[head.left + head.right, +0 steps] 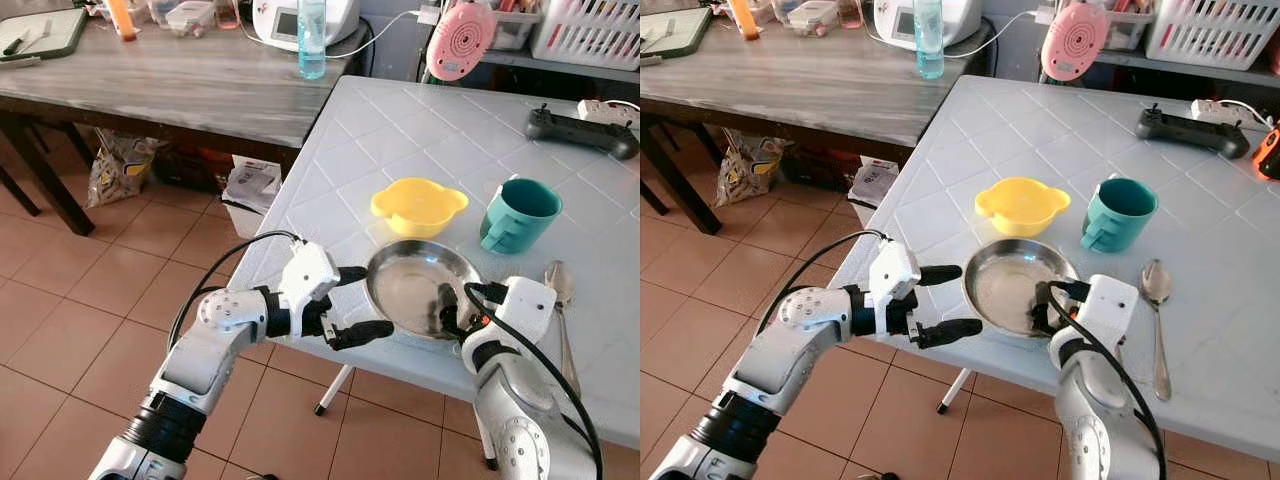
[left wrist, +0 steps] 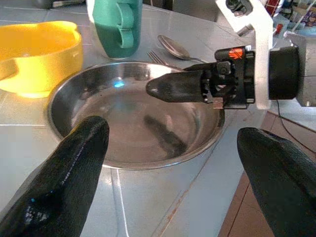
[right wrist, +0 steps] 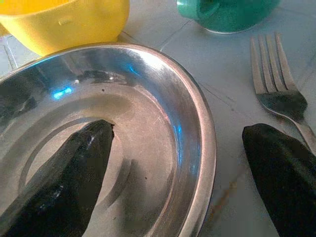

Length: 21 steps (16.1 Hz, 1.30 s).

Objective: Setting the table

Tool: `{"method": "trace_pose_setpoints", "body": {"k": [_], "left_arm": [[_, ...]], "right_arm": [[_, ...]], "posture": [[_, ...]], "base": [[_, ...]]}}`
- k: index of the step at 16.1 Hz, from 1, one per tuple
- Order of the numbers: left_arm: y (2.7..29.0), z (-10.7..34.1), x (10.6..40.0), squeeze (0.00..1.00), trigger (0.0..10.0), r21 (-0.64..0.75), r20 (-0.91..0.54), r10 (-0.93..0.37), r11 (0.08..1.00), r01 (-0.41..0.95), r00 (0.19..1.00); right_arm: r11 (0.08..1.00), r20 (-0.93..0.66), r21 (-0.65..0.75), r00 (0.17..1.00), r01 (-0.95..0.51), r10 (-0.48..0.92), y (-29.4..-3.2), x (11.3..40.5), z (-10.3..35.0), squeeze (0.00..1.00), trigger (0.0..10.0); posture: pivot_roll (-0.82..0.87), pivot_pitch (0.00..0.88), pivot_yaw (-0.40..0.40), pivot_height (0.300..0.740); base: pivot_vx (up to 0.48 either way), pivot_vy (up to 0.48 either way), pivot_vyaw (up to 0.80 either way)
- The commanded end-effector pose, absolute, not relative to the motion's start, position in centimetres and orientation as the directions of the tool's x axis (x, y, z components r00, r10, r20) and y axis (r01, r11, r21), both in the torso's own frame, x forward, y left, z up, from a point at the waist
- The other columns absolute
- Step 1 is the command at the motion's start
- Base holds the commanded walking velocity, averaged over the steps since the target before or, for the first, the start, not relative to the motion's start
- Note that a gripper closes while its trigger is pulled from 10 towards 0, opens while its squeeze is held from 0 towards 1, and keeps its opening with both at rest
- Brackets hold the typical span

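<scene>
Left eye view showed the left gripper (image 1: 352, 303) spread wide and empty just over the near-left edge of the white tabletop (image 1: 400, 130), beside the steel plate (image 1: 415, 285). That plate sat close to the edge, so a push from this side could slide it into the yellow bowl (image 1: 419, 205) or teal mug (image 1: 518, 213). Further right, the right gripper (image 3: 182, 163) straddled the plate's rim, one finger inside, one outside, not yet closed. Closing carelessly might tip the plate or knock the fork (image 3: 276, 84) and spoon (image 1: 560, 285).
</scene>
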<state>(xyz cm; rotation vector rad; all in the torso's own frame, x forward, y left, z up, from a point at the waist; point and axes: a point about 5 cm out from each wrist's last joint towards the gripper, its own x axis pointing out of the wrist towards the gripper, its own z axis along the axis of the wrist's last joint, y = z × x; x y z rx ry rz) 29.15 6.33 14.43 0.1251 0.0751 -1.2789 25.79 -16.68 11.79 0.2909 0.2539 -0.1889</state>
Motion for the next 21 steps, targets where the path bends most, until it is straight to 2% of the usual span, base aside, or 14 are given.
{"method": "trace_pose_setpoints", "body": {"k": [1, 2, 5, 21], "left_arm": [[6.1, 14.6, 28.9, 0.0, 10.0, 0.058, -0.123, -0.955, 0.265, 0.963, 0.27], [6.1, 14.6, 28.8, 0.0, 10.0, 0.051, -0.125, -0.956, 0.259, 0.964, 0.264], [5.8, 14.4, 28.1, 0.0, 10.0, 0.032, -0.134, -0.964, 0.226, 0.974, 0.228], [5.5, 14.2, 27.8, 0.0, 10.0, 0.024, -0.165, -0.966, 0.198, 0.98, 0.199]], "right_arm": [[0.93, -0.287, 0.292, 0.948, 0.222, -0.136, -16.0, 25.9, 11.8, 0.0, 4.4], [0.933, -0.289, 0.289, 0.949, 0.216, -0.13, -15.9, 26.0, 11.9, 0.0, 0.0], [0.932, -0.305, 0.293, 0.945, 0.214, -0.122, -15.7, 26.2, 12.1, 0.0, 0.0], [0.909, -0.425, 0.352, 0.903, 0.224, -0.058, -15.0, 25.4, 11.6, 0.0, 0.0]], "posture": [[0.06, 0.124, 0.001, 0.74], [0.06, 0.125, 0.0, 0.74], [0.06, 0.125, -0.002, 0.74], [0.06, 0.12, -0.006, 0.74]], "base": [[0.0, 0.0, 0.0], [0.0, 0.0, 0.0], [0.0, 0.0, 0.0], [0.0, 0.0, 0.0]]}}
